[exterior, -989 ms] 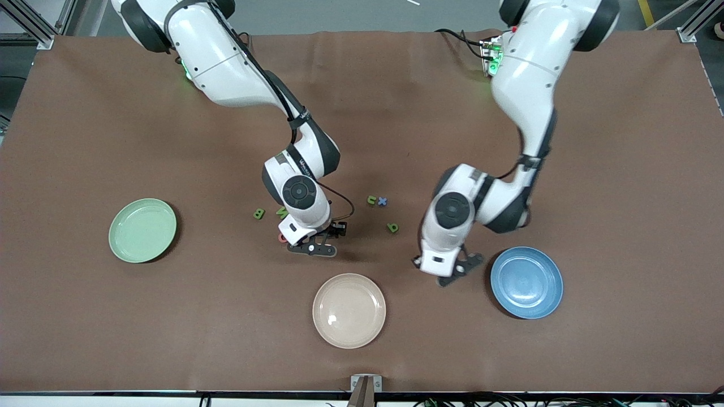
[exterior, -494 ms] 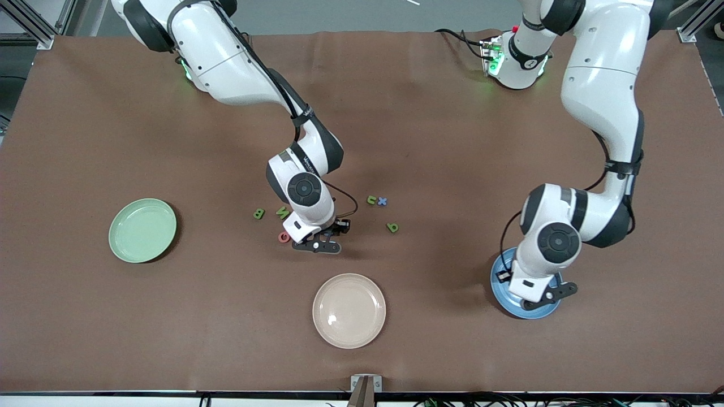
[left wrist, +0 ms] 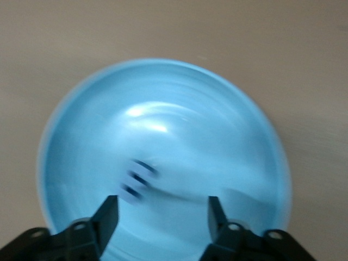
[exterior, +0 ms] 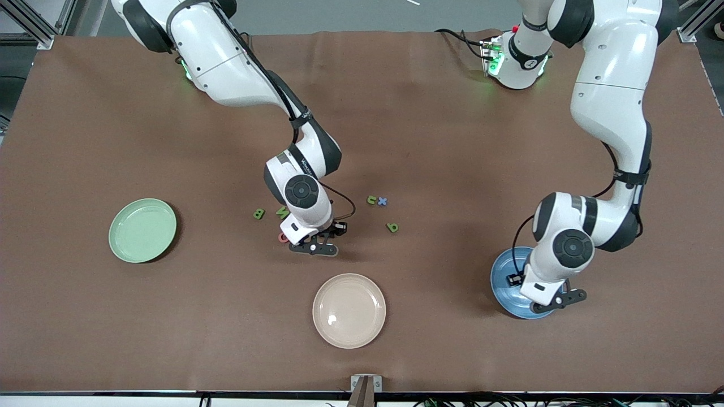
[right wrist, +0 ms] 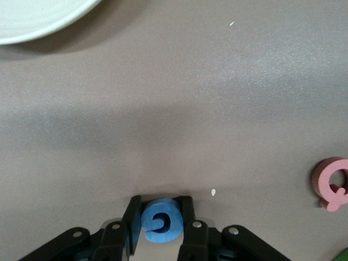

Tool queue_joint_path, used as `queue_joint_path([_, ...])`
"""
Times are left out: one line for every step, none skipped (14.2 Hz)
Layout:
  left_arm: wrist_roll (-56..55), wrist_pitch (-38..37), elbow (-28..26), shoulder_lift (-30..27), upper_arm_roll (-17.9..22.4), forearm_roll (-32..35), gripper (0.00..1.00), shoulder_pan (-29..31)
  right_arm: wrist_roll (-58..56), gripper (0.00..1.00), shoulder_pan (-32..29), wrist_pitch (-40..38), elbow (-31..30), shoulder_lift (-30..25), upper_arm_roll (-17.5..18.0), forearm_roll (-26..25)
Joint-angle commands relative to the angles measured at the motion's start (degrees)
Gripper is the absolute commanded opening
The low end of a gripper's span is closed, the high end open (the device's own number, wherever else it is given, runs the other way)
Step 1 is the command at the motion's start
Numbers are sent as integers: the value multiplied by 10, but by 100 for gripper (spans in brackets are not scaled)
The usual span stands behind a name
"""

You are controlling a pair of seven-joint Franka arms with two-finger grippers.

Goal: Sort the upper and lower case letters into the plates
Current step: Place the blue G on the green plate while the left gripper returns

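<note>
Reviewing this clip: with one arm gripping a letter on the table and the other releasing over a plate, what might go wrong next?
1. The right gripper pinches the blue G at its fingertips only; the tiny letter may slip or twist when lifted.
2. The pink Q lies close beside it; the arm might nudge it.
3. The left gripper hangs open over the blue plate, and the dropped letter looks blurred, perhaps sliding toward the rim.

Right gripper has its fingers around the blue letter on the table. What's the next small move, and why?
Probably lift straight up. The right gripper has its fingers closed against both sides of the blue G, which lies on the table. Then carry it to the blue plate, likely the blue letters' plate.
</note>
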Motion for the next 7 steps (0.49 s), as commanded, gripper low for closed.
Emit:
queue_joint_path([-126, -11, -9, -19, -28, 4, 100, -51, 4, 11, -3, 0, 6, -3, 3, 4])
queue_joint_path([-178, -10, -6, -15, -36, 5, 100, -72, 0, 11, -7, -12, 5, -17, 2, 4])
queue_joint_path([-231, -3, -6, -9, -38, 6, 100, -99, -7, 11, -23, -60, 7, -43, 1, 3])
queue_joint_path([-260, 6, -6, -2, -39, 5, 100, -122, -36, 10, -42, -124, 7, -73, 2, 4])
queue_joint_path([-280, 17, -6, 1, -40, 4, 100, -142, -77, 11, -60, -162, 1, -103, 2, 4])
queue_joint_path([-308, 22, -6, 8, -40, -7, 99, -160, -107, 10, -80, -189, -14, -132, 1, 4])
queue_joint_path([-344, 23, -5, 13, -39, -22, 97, -187, -136, 10, -104, -195, -49, -168, 2, 4])
